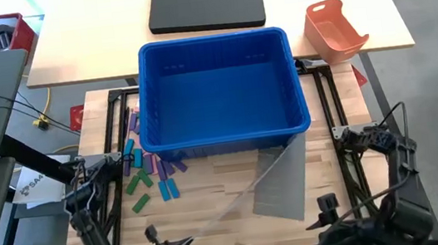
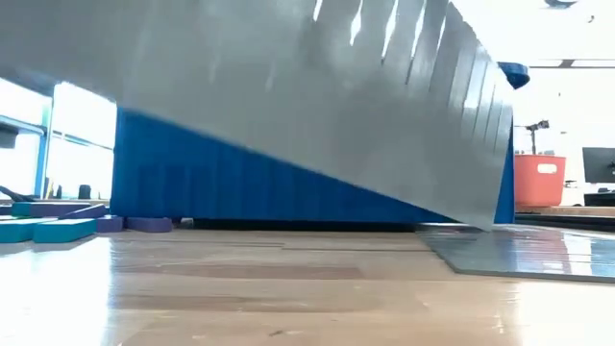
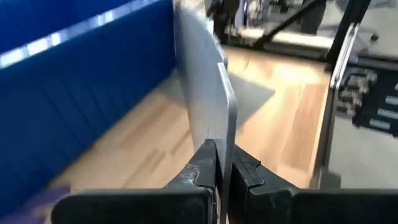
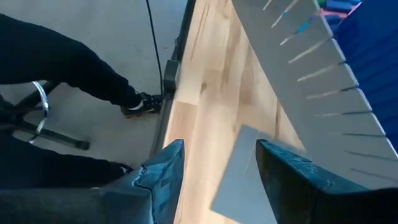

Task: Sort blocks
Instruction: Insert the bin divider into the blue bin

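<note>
My left gripper (image 1: 184, 244), near the table's front edge, is shut on a grey slotted divider sheet (image 3: 202, 81). The sheet stands on edge and runs slanting toward the blue basket (image 1: 217, 89); in the low view the sheet (image 2: 317, 106) fills the upper half. A second grey sheet (image 1: 281, 186) lies flat on the wood in front of the basket. The blocks (image 1: 145, 172), green, purple and blue, lie on the table by the basket's front left corner. My right gripper (image 4: 217, 149) is open, up over the table's near right part, with nothing between its fingers. My left gripper pinches the near end of the divider sheet (image 3: 222, 144) between its two fingers. The fingers come from the table's near side, nearly level. The sheet stands on edge and reaches away from them toward the basket; whether its far end rests on anything I cannot tell.
The blue basket takes up the middle of the table. On the pale table behind it stand an orange-red tray (image 1: 335, 31) and a black flat case (image 1: 204, 3). A person's leg and shoe (image 4: 134, 102) show on the floor beside the table's edge.
</note>
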Robot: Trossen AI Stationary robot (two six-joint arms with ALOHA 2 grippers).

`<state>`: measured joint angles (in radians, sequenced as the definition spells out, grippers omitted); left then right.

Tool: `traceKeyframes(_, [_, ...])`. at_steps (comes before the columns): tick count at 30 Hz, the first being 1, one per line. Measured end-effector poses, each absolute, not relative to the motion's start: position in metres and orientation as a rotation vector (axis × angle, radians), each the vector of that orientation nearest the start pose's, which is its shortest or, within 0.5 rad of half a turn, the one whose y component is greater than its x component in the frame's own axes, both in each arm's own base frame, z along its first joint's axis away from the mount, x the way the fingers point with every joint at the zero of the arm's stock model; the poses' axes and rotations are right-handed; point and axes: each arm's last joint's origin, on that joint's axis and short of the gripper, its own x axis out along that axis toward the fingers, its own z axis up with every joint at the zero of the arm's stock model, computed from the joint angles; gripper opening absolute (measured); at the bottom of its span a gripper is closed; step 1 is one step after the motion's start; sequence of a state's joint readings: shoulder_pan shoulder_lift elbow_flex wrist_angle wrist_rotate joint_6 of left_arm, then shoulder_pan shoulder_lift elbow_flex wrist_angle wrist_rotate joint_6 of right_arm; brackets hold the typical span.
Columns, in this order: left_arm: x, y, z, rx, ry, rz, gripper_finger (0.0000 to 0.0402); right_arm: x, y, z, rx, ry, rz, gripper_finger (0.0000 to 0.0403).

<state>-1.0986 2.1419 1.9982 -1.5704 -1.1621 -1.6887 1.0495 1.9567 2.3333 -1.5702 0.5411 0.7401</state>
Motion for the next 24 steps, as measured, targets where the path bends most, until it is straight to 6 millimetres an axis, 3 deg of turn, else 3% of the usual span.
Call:
traceKeyframes(4, [0.194, -0.350, 0.258, -0.107, 0.547, 0.532, 0.0001, 0.193, 0.307, 0.394, -0.177, 0.970, 0.084, 0.0193])
traceKeyframes(9, [0.174, -0.356, 0.247, -0.138, 0.614, 0.529, 0.0000, 0.209, 0.301, 0.354, -0.239, 1.116, 0.007, 0.0193])
traceKeyframes(13, [0.156, -0.363, 0.242, -0.152, 0.706, 0.518, 0.0000, 0.225, 0.278, 0.319, -0.255, 1.297, -0.063, 0.0193])
traceKeyframes(16, [0.145, -0.367, 0.241, -0.150, 0.740, 0.500, 0.0000, 0.228, 0.256, 0.304, -0.234, 1.354, -0.074, 0.0193])
traceKeyframes(20, [0.132, -0.372, 0.241, -0.134, 0.752, 0.468, 0.0000, 0.218, 0.228, 0.292, -0.145, 1.293, -0.034, 0.0193])
traceKeyframes(24, [0.125, -0.374, 0.240, -0.142, 0.776, 0.461, 0.0000, 0.200, 0.202, 0.279, -0.072, 1.100, -0.077, 0.0193])
